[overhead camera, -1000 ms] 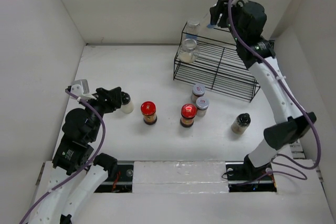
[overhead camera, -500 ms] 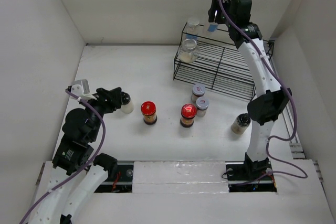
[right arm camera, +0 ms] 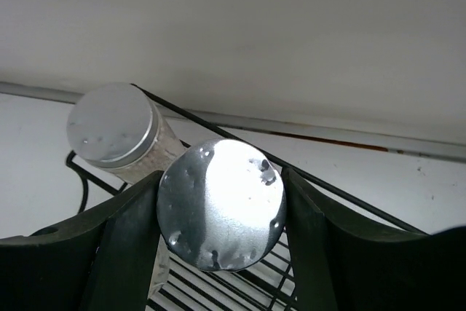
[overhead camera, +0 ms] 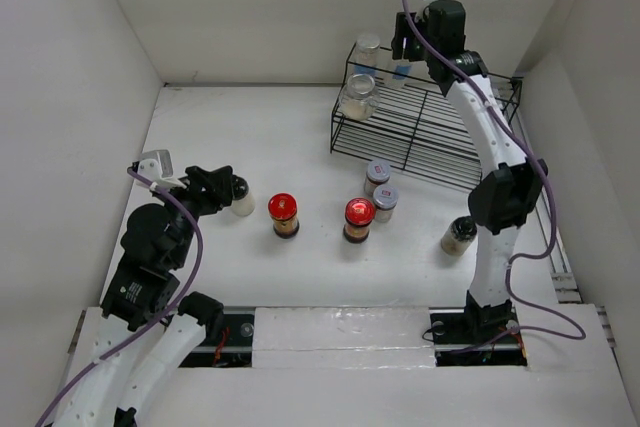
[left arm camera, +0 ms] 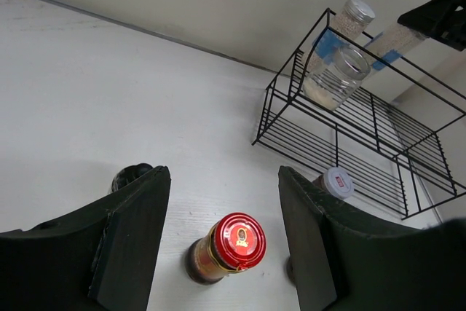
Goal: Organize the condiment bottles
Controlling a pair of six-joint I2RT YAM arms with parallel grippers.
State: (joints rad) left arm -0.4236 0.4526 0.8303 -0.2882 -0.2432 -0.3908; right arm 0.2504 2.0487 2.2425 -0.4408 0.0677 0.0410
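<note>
My right gripper [overhead camera: 404,44] is shut on a silver-lidded jar [right arm camera: 222,213] with pale contents and a blue label, held over the top shelf of the black wire rack [overhead camera: 420,125]. Another silver-lidded jar [overhead camera: 367,50] stands on that shelf just to its left [right arm camera: 113,129]. A wider jar [overhead camera: 357,96] sits at the front of the top shelf. On the table stand two red-lidded jars [overhead camera: 283,213] [overhead camera: 359,218], two pale-lidded jars [overhead camera: 377,175] [overhead camera: 385,200] and two black-lidded jars [overhead camera: 459,235] [overhead camera: 238,195]. My left gripper [overhead camera: 222,187] is open, to the left of the left red-lidded jar [left arm camera: 227,245].
White walls close in the table on the left, back and right. The rack [left arm camera: 349,136] takes up the back right corner. The black-lidded jar [left arm camera: 131,176] stands well below my left gripper [left arm camera: 135,231]. The right arm's cable hangs along the arm.
My right gripper has come down with the blue-labelled jar, to just beside the jar on the top shelf. The left arm has not moved.
</note>
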